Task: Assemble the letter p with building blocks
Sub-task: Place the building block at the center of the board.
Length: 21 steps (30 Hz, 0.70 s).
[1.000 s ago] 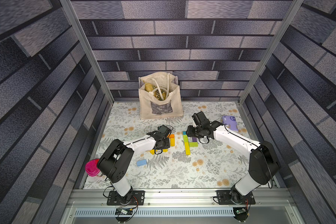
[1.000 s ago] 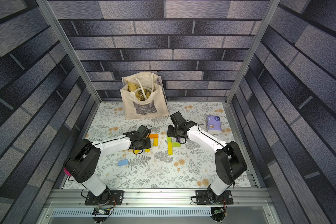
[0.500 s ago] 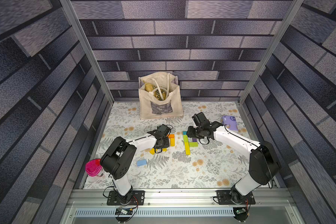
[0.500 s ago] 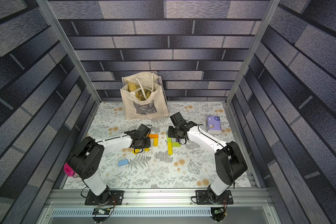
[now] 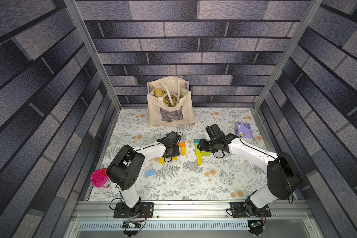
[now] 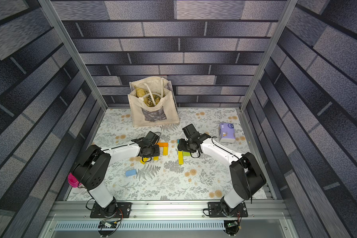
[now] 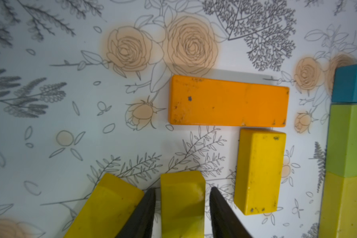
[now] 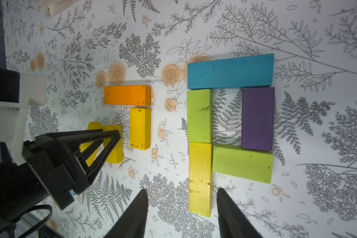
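Left end effector point(image 7: 182, 189) part-open, straddling yellow block point(image 7: 182, 206) near orange block point(image 7: 228, 101), not clamping; right end effector point(image 8: 182, 189) open, empty. We lift straight, avoid nudging it.

On my feed the booth is closed in by walls point(image 5: 194, 45) printed with grey-violet brick, behind slanting aluminium posts point(image 5: 93, 55). The tabletop point(image 5: 183, 185) is covered in a pale sheet of grey ferns and peach roses. A bright aluminium rail point(image 5: 183, 208) edges its near side. The light is even and soft.
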### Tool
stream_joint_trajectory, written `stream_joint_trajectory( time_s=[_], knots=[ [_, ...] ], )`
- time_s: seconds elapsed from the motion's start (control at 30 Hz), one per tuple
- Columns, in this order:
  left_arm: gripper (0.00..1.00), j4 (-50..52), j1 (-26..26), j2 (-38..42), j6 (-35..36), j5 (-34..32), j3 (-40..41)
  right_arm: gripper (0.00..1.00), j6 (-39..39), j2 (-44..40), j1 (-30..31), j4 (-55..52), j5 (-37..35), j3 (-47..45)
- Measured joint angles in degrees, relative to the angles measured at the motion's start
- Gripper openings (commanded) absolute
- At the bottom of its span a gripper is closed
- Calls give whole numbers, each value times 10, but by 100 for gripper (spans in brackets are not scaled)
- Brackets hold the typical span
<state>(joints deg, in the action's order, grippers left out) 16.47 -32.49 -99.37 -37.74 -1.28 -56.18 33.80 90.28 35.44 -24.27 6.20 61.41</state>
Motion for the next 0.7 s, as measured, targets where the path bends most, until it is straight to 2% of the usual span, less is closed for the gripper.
stream_joint_trajectory(
  time_s=[0.1, 0.17, 0.27, 0.33, 0.47, 0.6, 0.7],
  knots=[
    [53, -2, 1, -1, 0, 0, 0, 56, 4, -2, 13, 12, 8, -24],
    [53, -2, 3, 0, 0, -3, 0, 51, 8, -2, 29, 23, 14, -40],
    [52, -9, 3, 10, -2, -11, 13, 34, 21, -5, 63, 49, 21, -63],
    [50, -11, 4, 26, -2, -17, 30, 17, 32, -9, 81, 71, 27, -77],
    [40, -22, 7, 47, -3, -19, 52, 0, 53, -3, 104, 104, 47, -88],
    [21, -54, 12, 76, -14, -17, 87, 0, 71, 29, 114, 131, 67, -80],
    [17, -70, 15, 98, -19, -15, 108, 0, 83, 71, 116, 141, 86, -60]
  ],
)
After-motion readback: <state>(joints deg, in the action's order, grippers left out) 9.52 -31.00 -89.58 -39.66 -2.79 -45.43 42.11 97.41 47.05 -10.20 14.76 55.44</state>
